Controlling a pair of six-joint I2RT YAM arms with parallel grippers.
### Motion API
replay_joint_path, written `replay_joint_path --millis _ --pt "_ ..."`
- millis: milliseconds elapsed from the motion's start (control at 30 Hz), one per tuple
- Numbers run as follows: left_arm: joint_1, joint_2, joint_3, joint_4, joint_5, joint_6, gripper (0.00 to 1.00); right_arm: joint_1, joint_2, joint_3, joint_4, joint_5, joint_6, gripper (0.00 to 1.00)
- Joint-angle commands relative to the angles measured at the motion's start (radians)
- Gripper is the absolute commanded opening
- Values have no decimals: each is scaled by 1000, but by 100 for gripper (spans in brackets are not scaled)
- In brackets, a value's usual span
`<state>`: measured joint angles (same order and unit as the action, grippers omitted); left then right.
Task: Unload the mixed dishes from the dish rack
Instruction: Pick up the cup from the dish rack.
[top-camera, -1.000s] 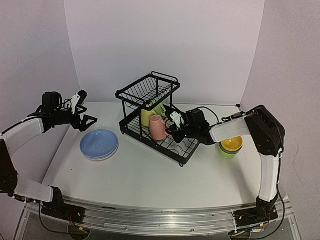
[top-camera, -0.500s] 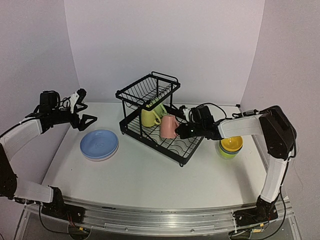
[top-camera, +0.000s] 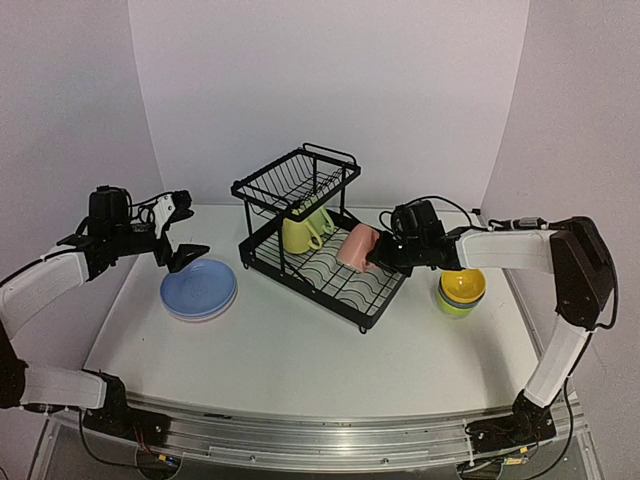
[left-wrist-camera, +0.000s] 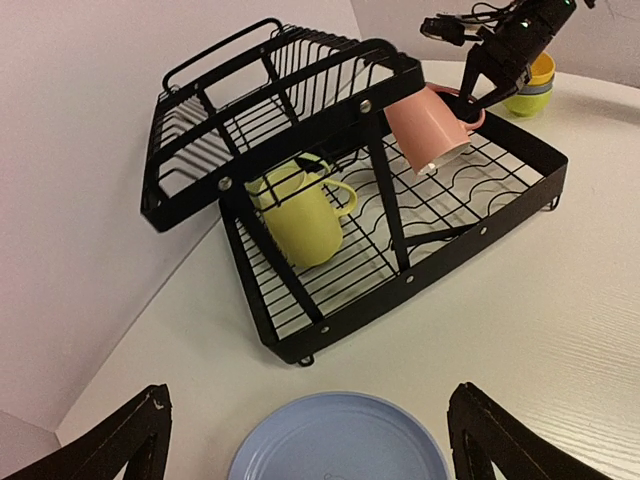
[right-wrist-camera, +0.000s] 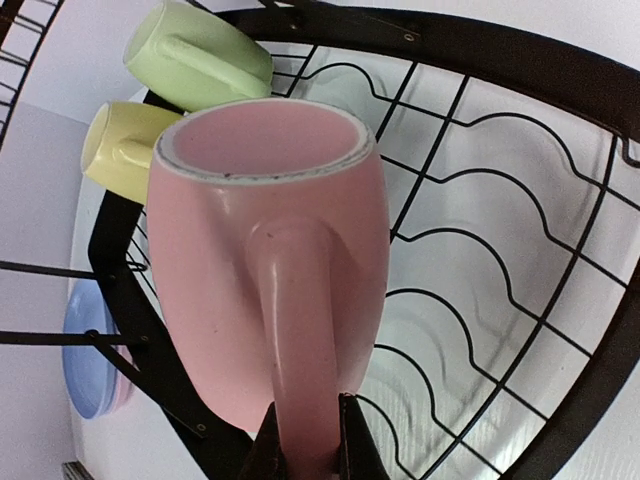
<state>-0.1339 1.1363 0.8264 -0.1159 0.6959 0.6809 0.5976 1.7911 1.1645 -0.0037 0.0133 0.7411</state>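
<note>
White table (top-camera: 300, 350), lilac walls, and the rack (top-camera: 300, 185) sits mid-table. Right gripper (top-camera: 385, 250) is clamped on the pink mug's (top-camera: 357, 247) handle, and the mug hangs tilted over the right end of the rack's lower tray. Yellow mug (top-camera: 297, 235) and green mug (top-camera: 318, 217) sit in that tray at its back left. Left gripper (top-camera: 183, 232) hovers jaws wide and empty above the plates (top-camera: 198, 288), left of the rack. Bowls (top-camera: 461, 292) are stacked on the table at right.

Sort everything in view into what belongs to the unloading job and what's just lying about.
Job: black wire dish rack; pink handled mug in right gripper; yellow mug; pale-green mug; blue round plate; stacked small bowls.
Not the job: white table; lilac backdrop walls.
</note>
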Motion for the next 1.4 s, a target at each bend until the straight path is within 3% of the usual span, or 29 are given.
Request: replay_joint_path --millis 0,100,333,533,667,800,1067,1367 --pt "-97 -41 -47 141 -94 93 95 0 -125 22 18 17 198 0" --pt "-198 -41 -74 245 -203 127 95 1 -162 13 -36 -1 275 0" --pt "-549 63 -80 536 -485 227 93 7 -259 16 -130 -60 374 0" --pt "-763 209 -11 652 -528 338 91 17 -355 22 -218 -114 426 0" --pt "-797 328 62 742 -508 381 91 30 -432 -7 -232 -131 468 0" --pt "-803 440 226 655 -514 302 90 51 -477 -24 -237 -136 500 0" --pt "-829 588 351 644 -570 399 87 65 -529 -21 -237 -117 498 0" --pt "-827 709 441 736 -686 488 72 67 -526 -12 -235 -131 511 0"
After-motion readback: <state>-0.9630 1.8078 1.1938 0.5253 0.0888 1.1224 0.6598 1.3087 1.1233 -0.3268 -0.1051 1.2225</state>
